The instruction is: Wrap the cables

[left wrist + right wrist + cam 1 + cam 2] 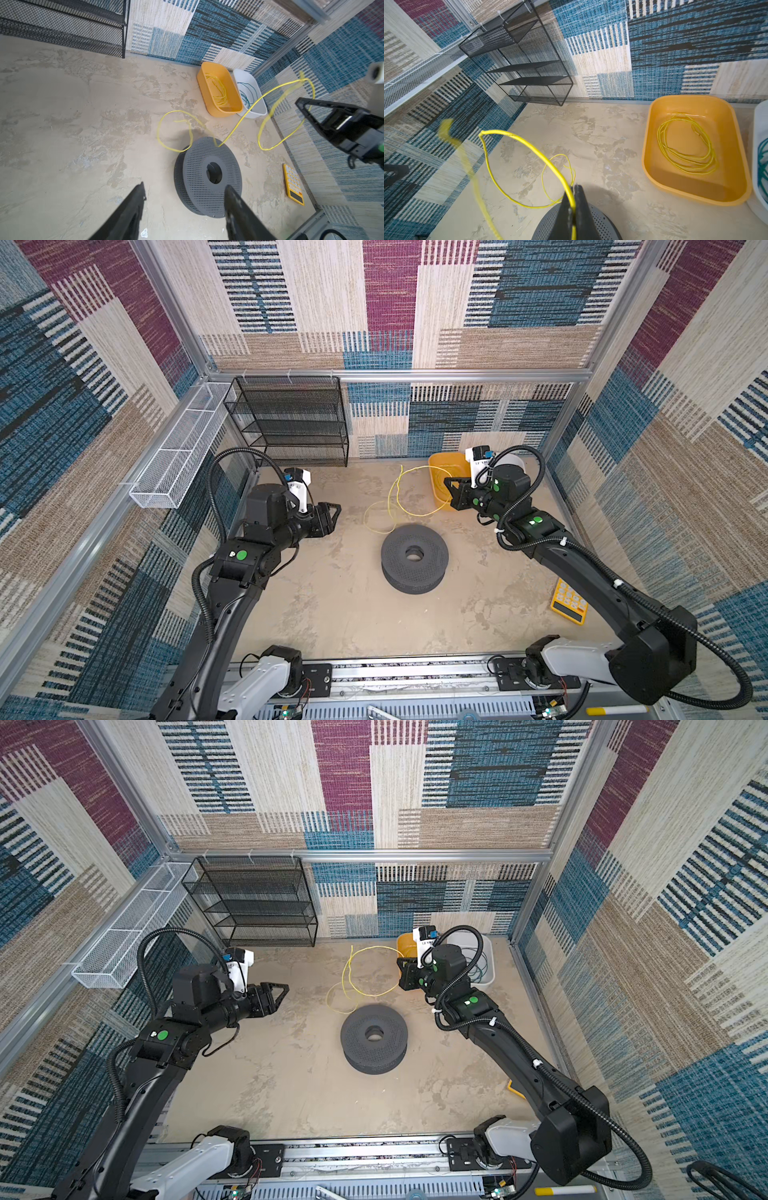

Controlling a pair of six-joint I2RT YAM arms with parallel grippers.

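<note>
Right jaws pinch the yellow cable (533, 145) beyond the grey perforated spool (432, 558), strand slanting down to it; left jaws, spread and empty, stand well apart.

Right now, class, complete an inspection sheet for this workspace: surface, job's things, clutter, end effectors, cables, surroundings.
Surface: mottled beige table.
Job's things: yellow cable loops from grey spool up to right end effector; yellow coil in orange bin; teal cable in white bin.
Clutter: yellow calculator near the table's right edge.
End effectors: left end effector open, empty; right end effector shut on yellow cable.
Cables: black ribbed hoses arch above the table.
Surroundings: black mesh shelf, white mesh basket, patterned carpet walls.
</note>
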